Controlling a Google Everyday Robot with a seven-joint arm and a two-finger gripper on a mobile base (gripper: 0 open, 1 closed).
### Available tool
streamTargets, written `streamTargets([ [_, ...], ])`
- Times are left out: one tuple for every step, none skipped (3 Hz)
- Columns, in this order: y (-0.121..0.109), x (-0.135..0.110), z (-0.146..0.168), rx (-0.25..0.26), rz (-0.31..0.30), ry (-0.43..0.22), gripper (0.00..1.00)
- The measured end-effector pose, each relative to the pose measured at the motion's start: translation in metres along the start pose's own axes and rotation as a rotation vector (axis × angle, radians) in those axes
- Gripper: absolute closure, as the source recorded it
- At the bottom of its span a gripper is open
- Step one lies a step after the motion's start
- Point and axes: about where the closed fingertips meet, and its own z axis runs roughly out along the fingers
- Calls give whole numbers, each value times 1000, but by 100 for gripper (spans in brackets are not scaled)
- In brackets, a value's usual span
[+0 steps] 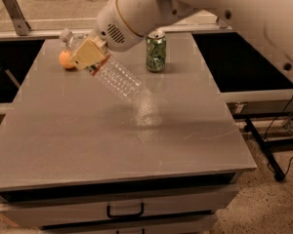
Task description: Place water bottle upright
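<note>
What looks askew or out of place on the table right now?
Only the water bottle: the gripper, over the table's back left, is shut on it near the label. It slants steeply, cap up-left, base down-right, apparently off the surface. The green can stands upright, and the orange object sits behind. No spill shows.
</note>
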Motion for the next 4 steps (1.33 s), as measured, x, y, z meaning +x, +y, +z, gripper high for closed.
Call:
streamTargets([
  [5, 6, -4, 11, -4, -177, 100],
  [-3, 12, -13, 24, -15, -324, 100],
  [-11, 19, -21, 25, -74, -437, 100],
  [-16, 28, -24, 14, -145, -527, 100],
])
